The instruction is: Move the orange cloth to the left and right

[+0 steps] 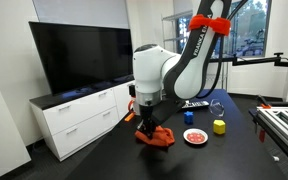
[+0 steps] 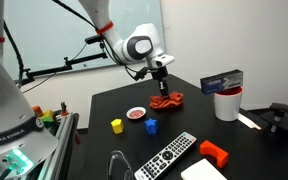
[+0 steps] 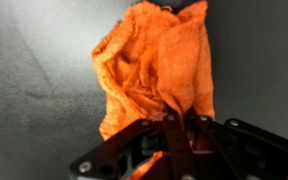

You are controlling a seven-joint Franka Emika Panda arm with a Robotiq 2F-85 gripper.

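A white robot arm reaches down over a black table, with its dark jaws pointing straight at the surface. Directly under them lies a crumpled orange cloth, bunched into a low heap on the table; it also shows in an exterior view near the far side of the table. In the wrist view the orange cloth fills the middle of the frame. It spreads away from the jaws towards the top of the picture, so its long axis runs straight out ahead of the jaws, not across them. The jaws appear drawn nearly together, with a fold of the near edge of the cloth pinched between them. The contact point itself is blurred, so the grip looks likely but is not certain. Most of the fabric rests on the table, not hanging in the air. A sideways sweep would therefore probably drag the cloth broadside across the surface, trailing from the pinched edge. Well apart from the cloth stand a small red and white plate, a yellow block and a blue block. A white mug stands on the opposite side of the cloth from these.
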